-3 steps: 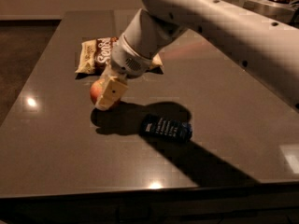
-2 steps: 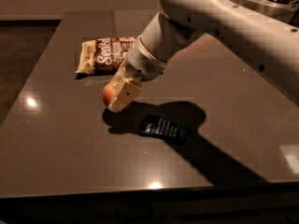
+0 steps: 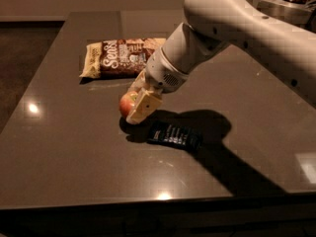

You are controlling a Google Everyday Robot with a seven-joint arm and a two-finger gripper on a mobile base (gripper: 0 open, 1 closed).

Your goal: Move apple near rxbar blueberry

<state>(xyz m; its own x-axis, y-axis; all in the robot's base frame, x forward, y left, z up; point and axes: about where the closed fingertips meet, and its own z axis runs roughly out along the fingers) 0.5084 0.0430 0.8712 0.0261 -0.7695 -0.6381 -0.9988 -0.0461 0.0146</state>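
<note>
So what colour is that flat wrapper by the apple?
The wrapper is dark blue with white lettering, camera view; the tool holds the apple beside it.

1. The arm [image 3: 237, 38] is a thick, smooth, rounded tube with an off-white shell.
2. A few small dark dots, like screw holes, sit along its upper casing.
3. Toward the wrist [image 3: 168, 75] it narrows into a paler ringed collar with a finely dotted patch.
4. The gripper [image 3: 137, 106] is at the arm's tip, low over the table [image 3: 74, 147], clamped on the apple [image 3: 126, 102]. One flat, blocky, cream-yellow finger [image 3: 144, 105] faces the camera; the other is hidden.
</note>
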